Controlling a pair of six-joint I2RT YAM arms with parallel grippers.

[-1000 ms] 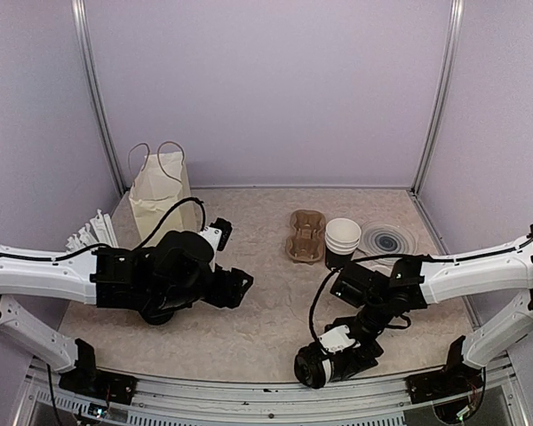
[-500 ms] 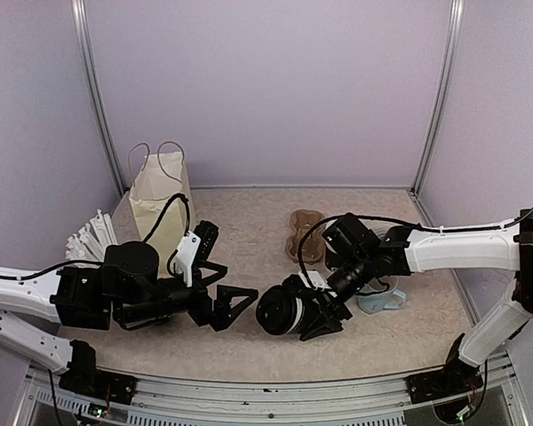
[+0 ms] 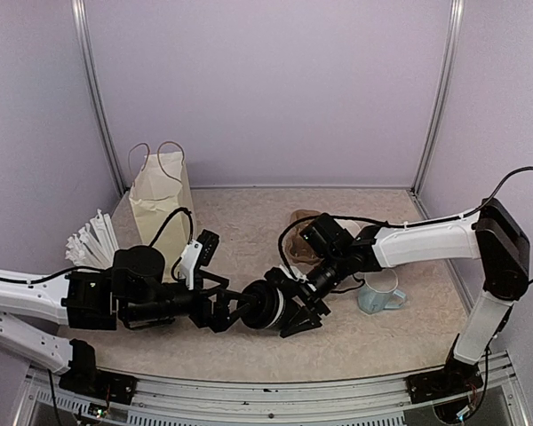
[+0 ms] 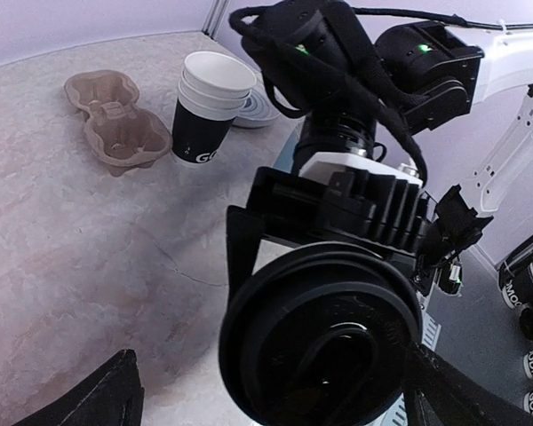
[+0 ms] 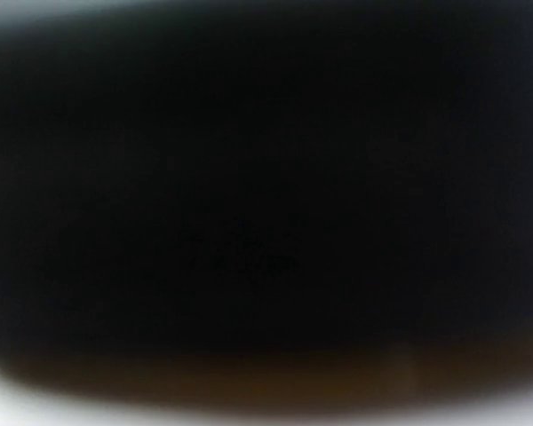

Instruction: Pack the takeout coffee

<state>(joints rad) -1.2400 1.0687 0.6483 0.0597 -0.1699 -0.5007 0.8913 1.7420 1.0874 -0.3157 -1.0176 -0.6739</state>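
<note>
Paper bag (image 3: 160,200) at back left, left gripper (image 3: 224,309) with jaws wide apart either side of the lid end, lidded cup (image 3: 265,307) held sideways mid-table, right gripper (image 3: 290,306) clamped on it, blue mug (image 3: 378,291) at right.

Lidded cup (image 4: 324,346) close before left hand (image 3: 232,311)

Right wrist view: near-total black blur, nothing resolvable. Left wrist view: left tool (image 3: 234,311) fingers (image 4: 98,399) cropped by bottom edge. Lidded cup (image 4: 324,342) ahead of that tool shows lid only, body hidden. Top view: cup carrier (image 3: 295,220) mostly hidden behind right arm (image 3: 417,240).
</note>
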